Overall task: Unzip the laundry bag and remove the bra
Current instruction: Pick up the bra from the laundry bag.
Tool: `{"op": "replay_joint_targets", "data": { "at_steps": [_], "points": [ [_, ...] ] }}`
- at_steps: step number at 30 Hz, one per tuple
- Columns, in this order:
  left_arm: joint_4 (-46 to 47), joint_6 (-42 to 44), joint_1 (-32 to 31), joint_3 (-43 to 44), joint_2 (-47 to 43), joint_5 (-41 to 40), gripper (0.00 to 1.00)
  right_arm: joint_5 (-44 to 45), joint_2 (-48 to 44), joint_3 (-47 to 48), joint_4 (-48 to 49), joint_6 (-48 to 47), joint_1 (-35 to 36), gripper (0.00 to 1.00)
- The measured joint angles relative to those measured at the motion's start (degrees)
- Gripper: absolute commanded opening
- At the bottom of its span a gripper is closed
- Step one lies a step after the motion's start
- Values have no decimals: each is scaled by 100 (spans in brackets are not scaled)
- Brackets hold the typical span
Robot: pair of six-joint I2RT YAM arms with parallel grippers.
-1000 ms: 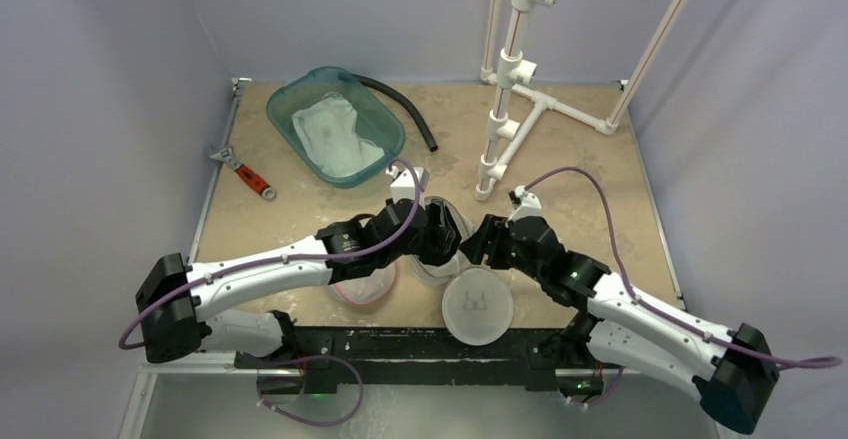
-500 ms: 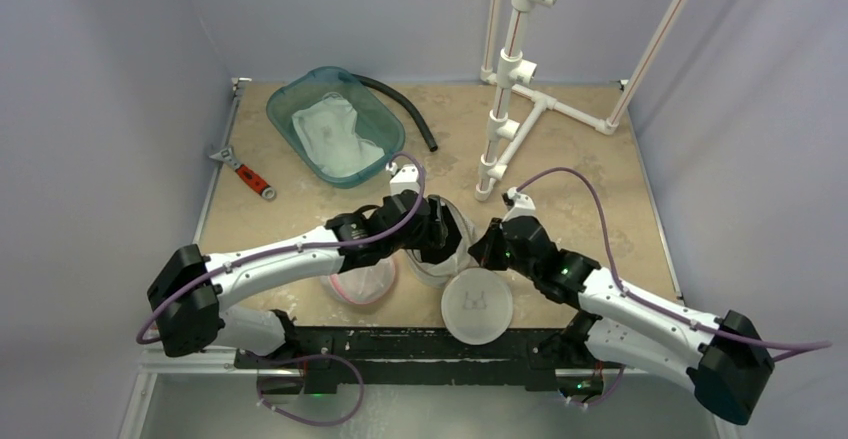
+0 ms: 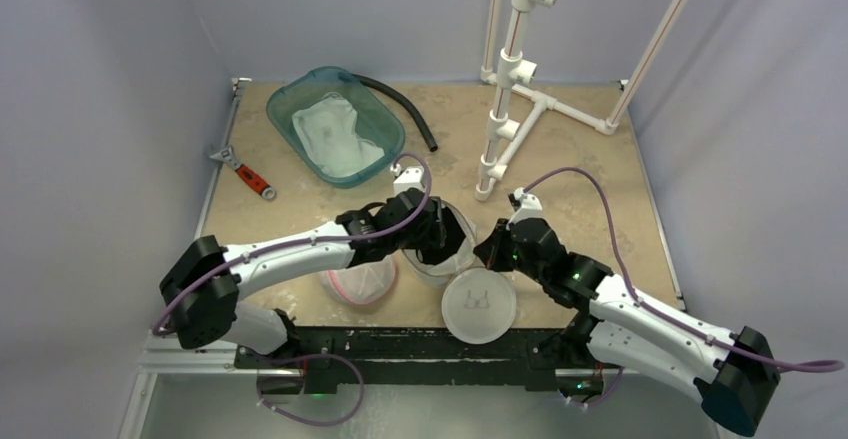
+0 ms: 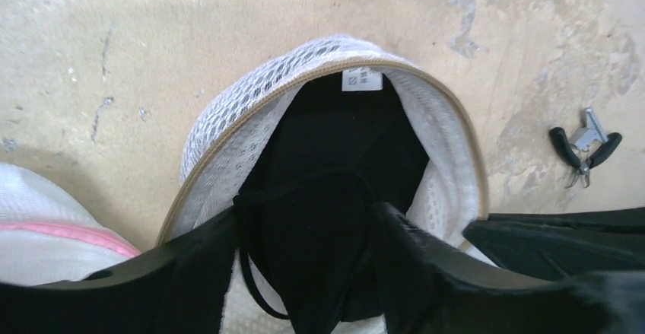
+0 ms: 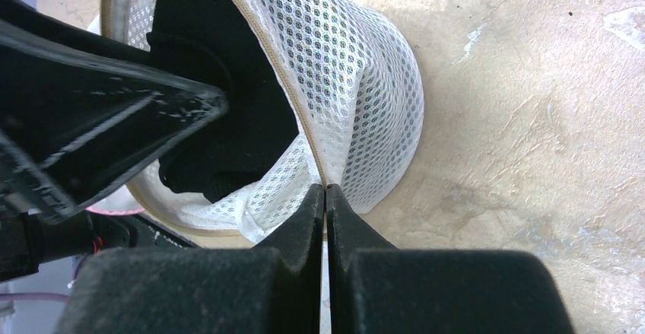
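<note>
Between the left gripper (image 4: 304,216) fingers (image 4: 190,265), black bra (image 4: 335,144) inside open laundry bag (image 4: 243,113)

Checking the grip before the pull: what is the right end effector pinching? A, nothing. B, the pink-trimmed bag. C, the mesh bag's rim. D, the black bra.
C: the right end effector is shut on the tan-edged rim of the mesh laundry bag; the black bra lies inside.

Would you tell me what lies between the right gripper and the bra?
Only the mesh wall of the laundry bag, whose rim the right gripper pinches; the right wrist view shows the bra just inside.
</note>
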Motion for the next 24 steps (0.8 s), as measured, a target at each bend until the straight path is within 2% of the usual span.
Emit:
{"op": "replay_joint_targets", "data": {
  "at_steps": [4, 6, 8, 9, 16, 24],
  "points": [
    [70, 31, 33, -2, 291, 221, 34, 0, 2, 2, 0, -7, 0, 0],
    [133, 39, 33, -2, 332, 302, 21, 0, 2, 2, 0, -22, 0, 0],
    [236, 46, 33, -2, 332, 372, 4, -2, 2, 2, -2, -37, 0, 0],
    [282, 57, 33, -2, 332, 402, 0, -2, 2, 2, -4, -44, 0, 0],
    [361, 212, 33, -2, 216, 546, 0, 85, 2, 76, -170, -61, 0, 0],
    [144, 568, 33, 321, -680, 586, 0, 420, -72, 151, -385, -57, 0, 0]
  ]
}}
